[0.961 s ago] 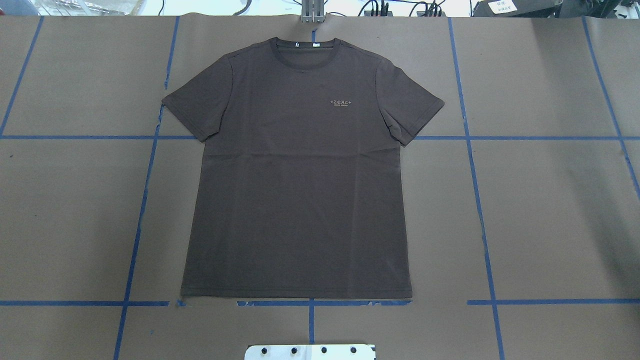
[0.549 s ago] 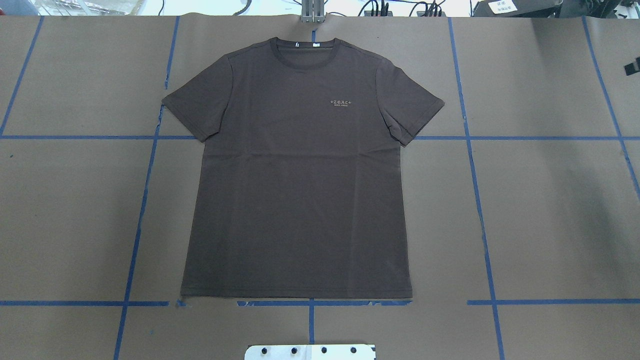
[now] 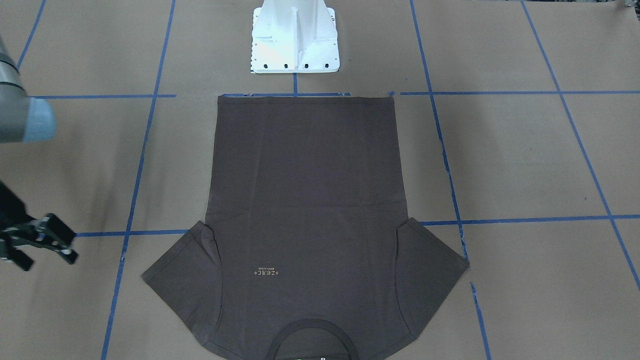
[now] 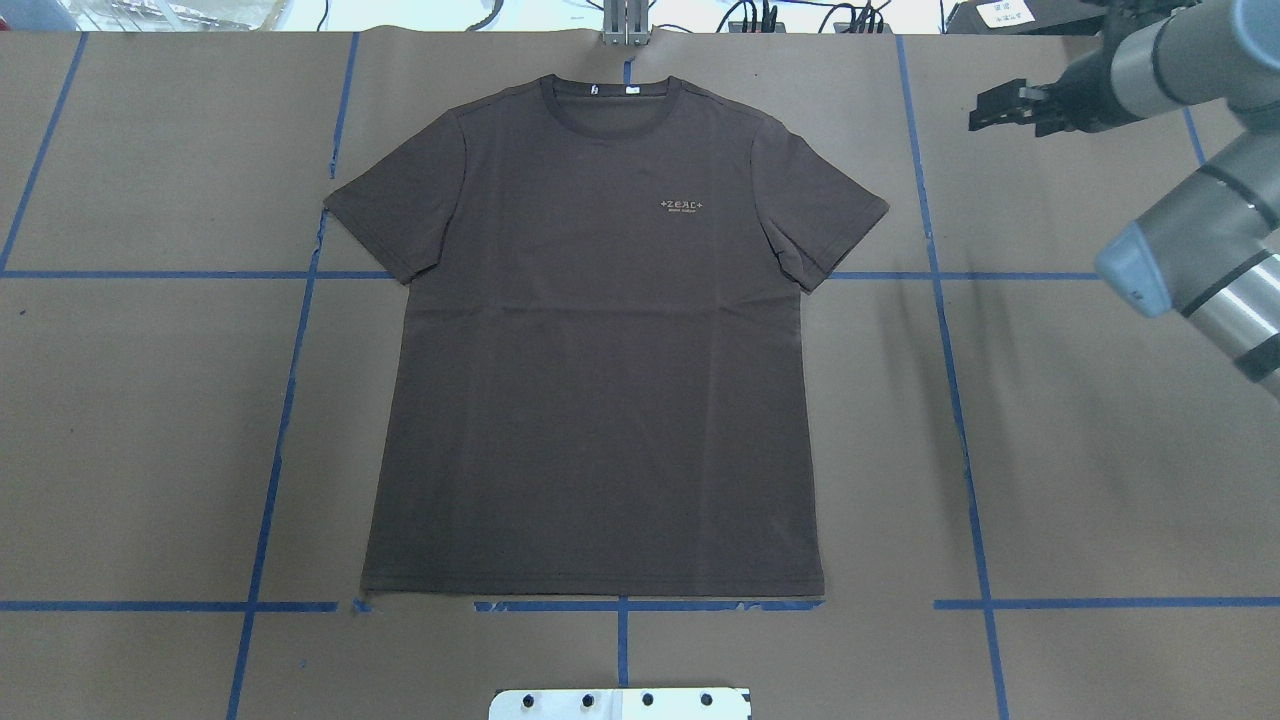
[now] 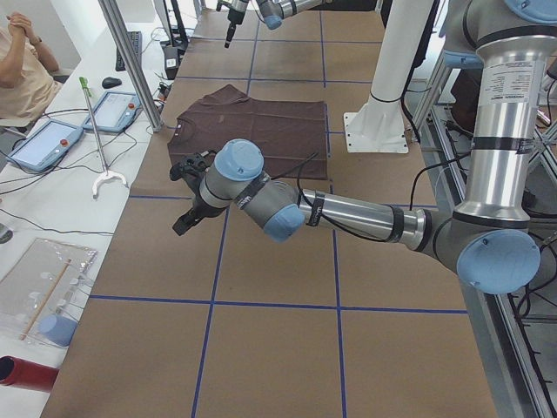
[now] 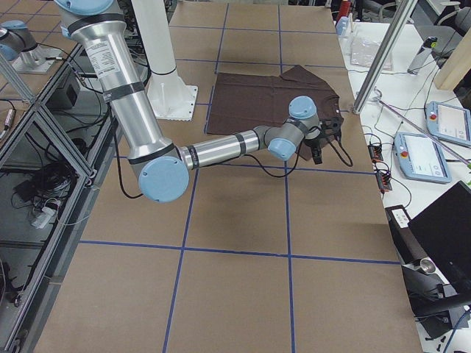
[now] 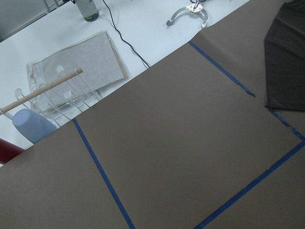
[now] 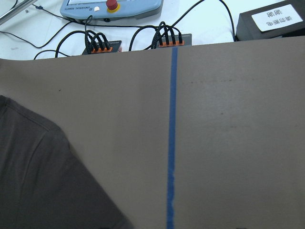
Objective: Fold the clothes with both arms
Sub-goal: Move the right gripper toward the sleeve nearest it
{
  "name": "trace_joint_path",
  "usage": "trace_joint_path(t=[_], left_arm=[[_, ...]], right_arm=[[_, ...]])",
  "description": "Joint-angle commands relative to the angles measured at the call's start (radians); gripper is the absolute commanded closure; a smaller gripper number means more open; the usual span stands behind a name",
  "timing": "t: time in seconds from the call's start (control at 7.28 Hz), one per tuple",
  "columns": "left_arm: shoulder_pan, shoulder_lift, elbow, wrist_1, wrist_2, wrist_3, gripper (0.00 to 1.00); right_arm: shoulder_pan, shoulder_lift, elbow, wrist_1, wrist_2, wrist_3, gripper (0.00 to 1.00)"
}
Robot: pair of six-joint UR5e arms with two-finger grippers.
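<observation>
The dark brown-grey T-shirt (image 4: 600, 380) lies flat and spread out on the brown table, collar (image 4: 610, 100) at the far edge and pale logo (image 4: 683, 205) up. It also shows in the front-facing view (image 3: 305, 200). My right gripper (image 4: 985, 105) hovers open and empty beyond the shirt's right sleeve (image 4: 830, 220); it also shows in the front-facing view (image 3: 70, 246). My left gripper (image 5: 184, 192) shows only in the exterior left view, near the other sleeve. It is open. The left wrist view catches a shirt edge (image 7: 286, 62).
The white pedestal base (image 3: 295, 40) stands at the near edge behind the hem. Blue tape lines (image 4: 960, 400) grid the table. A metal post (image 4: 625, 30) stands at the far edge. Pendants (image 5: 52, 144), cables and a clear tray (image 7: 76, 71) lie on the white bench. A person (image 5: 22, 61) sits there.
My right arm has come into the overhead view from the right and moved left toward the shirt's right sleeve. The shirt has not moved.
</observation>
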Motion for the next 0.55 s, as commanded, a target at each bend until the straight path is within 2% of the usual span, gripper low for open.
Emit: trace_joint_path(t=[0.0, 0.41], left_arm=[[0.004, -0.001, 0.0, 0.0, 0.0, 0.0, 0.0], [0.006, -0.001, -0.002, 0.0, 0.0, 0.0, 0.0]], right_arm=[[-0.137, 0.073, -0.086, 0.048, -0.172, 0.163, 0.23], [-0.182, 0.096, -0.188, 0.111, -0.22, 0.163, 0.32]])
